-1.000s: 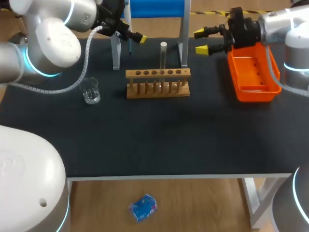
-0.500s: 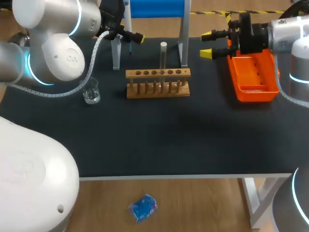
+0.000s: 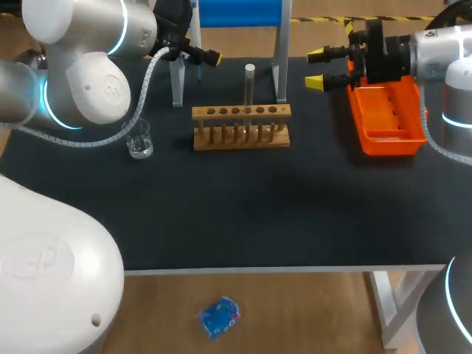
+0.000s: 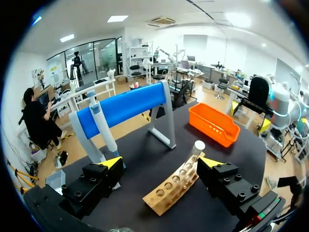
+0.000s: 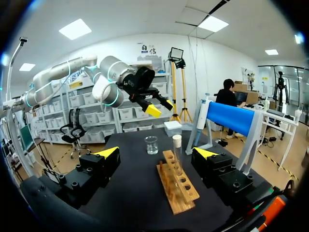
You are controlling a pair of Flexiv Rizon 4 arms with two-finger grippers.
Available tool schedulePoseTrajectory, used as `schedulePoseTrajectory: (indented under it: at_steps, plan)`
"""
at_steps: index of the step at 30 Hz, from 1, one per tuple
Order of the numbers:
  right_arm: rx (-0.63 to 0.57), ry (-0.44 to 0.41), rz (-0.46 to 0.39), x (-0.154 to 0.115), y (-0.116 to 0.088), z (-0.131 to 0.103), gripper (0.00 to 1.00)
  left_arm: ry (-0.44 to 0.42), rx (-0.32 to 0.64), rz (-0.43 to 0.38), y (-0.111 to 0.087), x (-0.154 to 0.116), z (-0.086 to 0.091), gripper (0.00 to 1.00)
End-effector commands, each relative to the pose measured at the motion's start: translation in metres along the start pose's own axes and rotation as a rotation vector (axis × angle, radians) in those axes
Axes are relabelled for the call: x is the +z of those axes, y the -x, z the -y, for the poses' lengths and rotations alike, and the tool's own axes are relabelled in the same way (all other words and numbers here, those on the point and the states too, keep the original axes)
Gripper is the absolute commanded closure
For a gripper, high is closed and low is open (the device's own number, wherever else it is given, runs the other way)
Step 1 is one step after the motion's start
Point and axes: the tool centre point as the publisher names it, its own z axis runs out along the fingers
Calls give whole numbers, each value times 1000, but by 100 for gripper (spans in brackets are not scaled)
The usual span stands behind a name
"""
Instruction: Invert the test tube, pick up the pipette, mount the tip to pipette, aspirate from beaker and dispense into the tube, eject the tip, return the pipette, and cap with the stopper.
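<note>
Both sets of fingers stand spread with nothing between them. The left gripper [image 4: 159,166] hangs at the back of the surface [image 3: 243,214] facing the pipette [image 4: 102,128], which hangs on the blue-topped stand [image 4: 126,105], probably so it can be lifted off cleanly. The right gripper [image 3: 317,68] hovers beside the orange tray [image 3: 387,110], pointed toward the test tube [image 3: 249,92], which stands upright in the wooden rack [image 3: 241,127]. The beaker [image 3: 139,139] sits apart, near the left arm. A white stopper can be made out in the test tube.
</note>
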Motion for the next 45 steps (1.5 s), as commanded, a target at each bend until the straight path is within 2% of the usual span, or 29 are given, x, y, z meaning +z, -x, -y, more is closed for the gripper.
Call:
schedulePoseTrajectory:
  at_steps: [1,9,17,21,32,45]
  plan:
    - [0,0,2,0,-1,0,0,-2,-5,6,-1,0,0,0]
    - [-33,-53,85,1,-1,5,0,-17,-28,40,5,5,1,0]
    - [-33,-47,126,1,-3,5,0,-24,-47,62,11,12,2,0]
    - [-27,-73,206,7,1,-3,0,-32,-61,84,18,17,5,0]
    - [-31,-68,234,21,11,-17,0,-69,-111,120,34,26,10,0]
    - [-29,-97,210,19,2,-4,0,-78,-133,162,40,21,6,0]
